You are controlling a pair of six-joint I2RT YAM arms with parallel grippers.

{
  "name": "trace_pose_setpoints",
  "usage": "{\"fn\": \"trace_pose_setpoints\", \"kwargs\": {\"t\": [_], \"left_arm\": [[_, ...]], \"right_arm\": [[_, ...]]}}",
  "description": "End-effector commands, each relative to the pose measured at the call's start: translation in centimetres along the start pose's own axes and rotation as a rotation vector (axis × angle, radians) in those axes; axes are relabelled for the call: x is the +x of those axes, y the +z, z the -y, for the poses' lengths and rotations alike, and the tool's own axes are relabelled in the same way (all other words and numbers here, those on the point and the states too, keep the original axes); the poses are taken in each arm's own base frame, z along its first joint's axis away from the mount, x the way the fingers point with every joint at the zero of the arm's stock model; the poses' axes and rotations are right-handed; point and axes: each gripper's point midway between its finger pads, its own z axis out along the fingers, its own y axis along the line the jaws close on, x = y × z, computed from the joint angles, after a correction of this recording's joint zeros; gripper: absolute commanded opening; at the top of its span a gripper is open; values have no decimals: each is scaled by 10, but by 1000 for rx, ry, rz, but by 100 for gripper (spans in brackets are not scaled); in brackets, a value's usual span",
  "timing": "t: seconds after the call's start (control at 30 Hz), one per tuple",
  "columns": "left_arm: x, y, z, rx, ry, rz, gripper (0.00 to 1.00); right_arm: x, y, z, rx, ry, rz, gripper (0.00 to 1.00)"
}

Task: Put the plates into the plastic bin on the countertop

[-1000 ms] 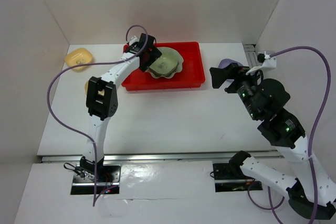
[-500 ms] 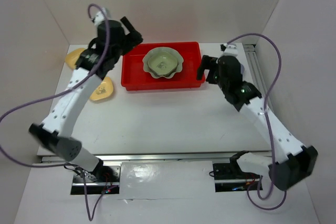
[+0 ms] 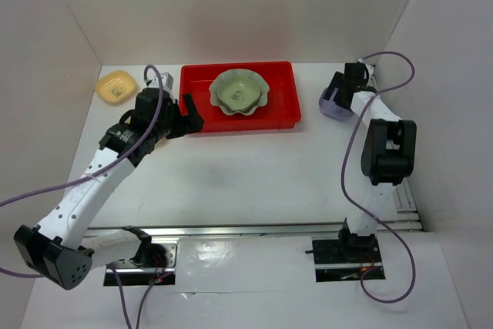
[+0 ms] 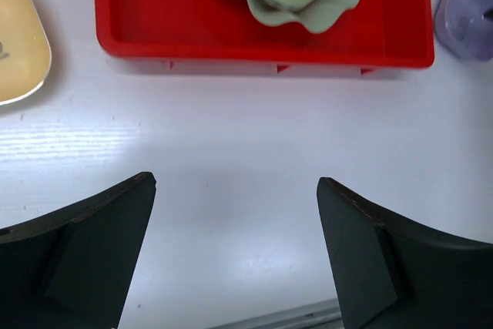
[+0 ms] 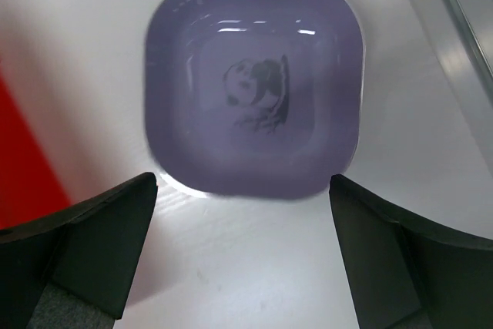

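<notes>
My right claw (image 5: 240,209) hangs wide open and empty, pointing down at the white countertop (image 5: 254,267). The lavender dish (image 5: 254,94) lies flat just ahead of my fingertips and is centred on the gap between them. It is a rounded square, so it has no long axis to line up with. My jaws stand narrower than the dish, so I judge a rim pinch is more likely than a grab across it. The red bin (image 5: 15,152) sits off my left finger, just beside the dish but not touching it.

My left claw (image 4: 235,221) is also spread wide with nothing in it. It is on the near side of that bin and well apart from the lavender dish, so the right arm is clearly the nearer one. The large pale-green dish (image 3: 240,92) already rests inside the bin.
</notes>
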Motion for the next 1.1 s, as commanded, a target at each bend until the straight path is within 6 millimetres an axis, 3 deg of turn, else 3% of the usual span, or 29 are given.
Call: {"fn": "trace_pose_setpoints", "kwargs": {"t": [0.0, 0.13, 0.33, 0.43, 0.6, 0.67, 0.73, 0.87, 0.97, 1.03, 1.07], "left_arm": [[15, -13, 10, 101, 61, -31, 99], [30, -16, -4, 77, 90, -34, 99], [36, -31, 3, 100, 115, 6, 99], [39, -32, 2, 98, 96, 3, 99], [36, -33, -4, 71, 48, 17, 99], [34, -34, -4, 55, 51, 10, 99], [36, -29, -8, 21, 73, -17, 99], [38, -27, -11, -4, 90, -40, 99], [36, -27, -14, -20, 90, -30, 99], [35, -26, -16, -30, 91, -23, 99], [35, -26, -16, -30, 91, -23, 99]], "right_arm": [[-33, 21, 9, 73, -16, 83, 100], [-41, 33, 33, 153, -7, 104, 100], [-43, 48, 74, 234, 43, 80, 100], [-42, 51, 81, 219, 58, 70, 100], [-19, 72, 82, 212, 48, 11, 95], [-3, 79, 79, 185, 45, -23, 91], [-1, 82, 79, 184, 45, -22, 86], [20, 94, 82, 185, 38, -70, 76], [18, 93, 81, 186, 50, -70, 60], [18, 93, 81, 186, 61, -69, 44], [19, 89, 83, 198, 58, -77, 44]]}}
